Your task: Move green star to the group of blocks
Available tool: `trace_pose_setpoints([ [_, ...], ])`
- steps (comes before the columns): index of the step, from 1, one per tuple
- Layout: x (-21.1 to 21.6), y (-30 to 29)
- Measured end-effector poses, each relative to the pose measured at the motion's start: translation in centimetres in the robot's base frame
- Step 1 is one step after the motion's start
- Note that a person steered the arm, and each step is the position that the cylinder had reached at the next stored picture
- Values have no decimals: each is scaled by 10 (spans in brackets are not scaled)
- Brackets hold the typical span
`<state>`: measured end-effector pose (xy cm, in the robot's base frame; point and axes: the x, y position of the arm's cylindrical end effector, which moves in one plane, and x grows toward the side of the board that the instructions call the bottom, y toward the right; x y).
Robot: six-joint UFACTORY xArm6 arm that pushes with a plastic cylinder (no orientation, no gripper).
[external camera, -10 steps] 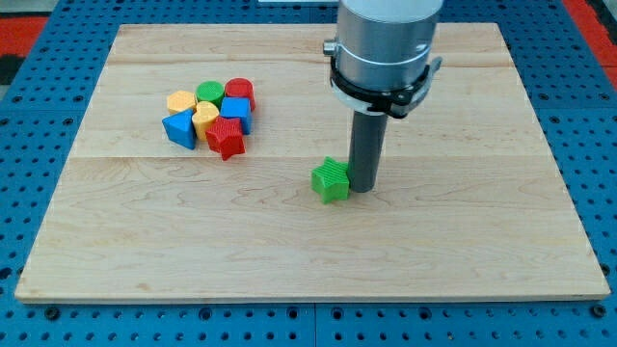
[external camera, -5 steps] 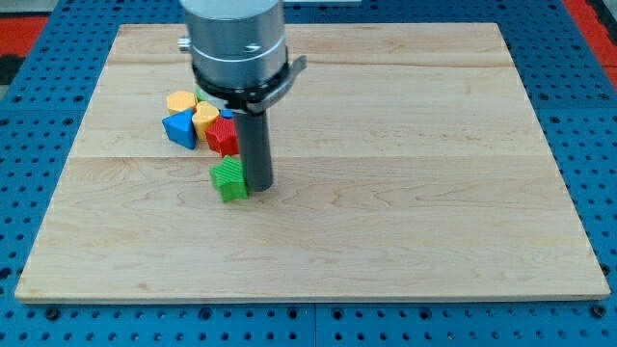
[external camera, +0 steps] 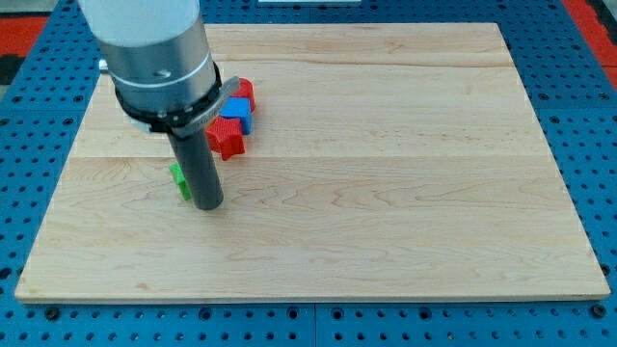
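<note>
The green star (external camera: 179,180) lies on the wooden board (external camera: 386,173), left of centre, mostly hidden behind my rod. My tip (external camera: 209,205) rests on the board right against the star's right side. The group of blocks sits just above: a red star (external camera: 229,140), a blue block (external camera: 238,113) and a red block (external camera: 243,91) show. The rest of the group is hidden behind the arm's grey body (external camera: 154,58). The green star lies a little below and left of the red star, apart from it.
The board lies on a blue perforated table (external camera: 598,125). The board's left edge (external camera: 60,183) is a short way left of the green star.
My tip has swept from the board's middle to the left, pushing the green star along. The star now lies below the group, and the arm covers most of the group.
</note>
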<state>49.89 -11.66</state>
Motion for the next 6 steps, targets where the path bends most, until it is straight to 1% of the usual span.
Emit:
trace_pose_setpoints([
  [1, -10, -14],
  [2, 1, -26],
  [4, 4, -56],
  [5, 1, -62],
  [6, -10, -49],
])
